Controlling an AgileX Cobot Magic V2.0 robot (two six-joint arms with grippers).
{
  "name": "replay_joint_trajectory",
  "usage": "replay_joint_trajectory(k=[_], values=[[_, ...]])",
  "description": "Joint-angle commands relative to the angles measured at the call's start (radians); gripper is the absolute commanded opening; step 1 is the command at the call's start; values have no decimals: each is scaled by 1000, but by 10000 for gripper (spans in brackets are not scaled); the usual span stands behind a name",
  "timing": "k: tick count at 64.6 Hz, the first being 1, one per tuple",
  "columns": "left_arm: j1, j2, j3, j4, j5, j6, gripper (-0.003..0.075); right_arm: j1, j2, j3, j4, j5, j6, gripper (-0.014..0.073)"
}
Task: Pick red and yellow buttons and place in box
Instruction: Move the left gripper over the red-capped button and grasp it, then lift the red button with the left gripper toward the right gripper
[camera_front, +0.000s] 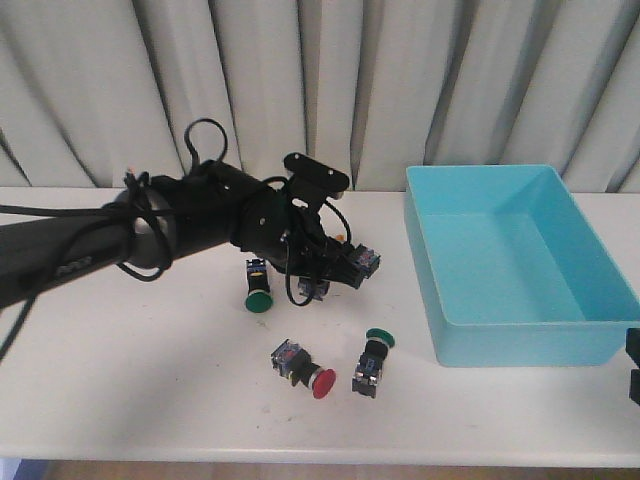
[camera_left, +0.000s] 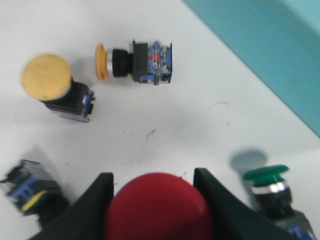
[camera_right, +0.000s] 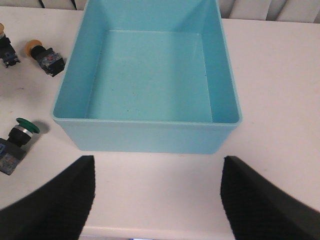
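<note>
The box sits open-topped at right; scattered buttons crowd the desk centre; bare desk lies near left.

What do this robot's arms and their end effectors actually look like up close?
The left arm is a thick matte black tube with loose black cables looped around it, ending in a boxy black wrist bracket. Its left end effector has two flat, tapered black fingers. The right end effector has broad black fingers with a fine ribbed texture on their pads.

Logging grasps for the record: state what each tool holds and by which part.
The left tool grips a red button by the sides of its cap. The right tool is open and holds nothing.
</note>
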Motion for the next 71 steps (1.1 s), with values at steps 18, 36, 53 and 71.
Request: replay_joint_trajectory(k=[18, 36, 53, 71], values=[[10, -348, 166, -4, -32, 72, 199, -6, 6, -29, -3, -77, -10, 506], [97, -615, 542, -4, -196, 84, 199, -6, 6, -29, -3, -64, -10, 506], [95, -688, 623, -315, -64, 455, 199, -5, 74, -37, 114, 12, -69, 506], [96, -653, 623, -946, 28, 1236, 199, -4, 290, -117, 548, 190, -602, 506]])
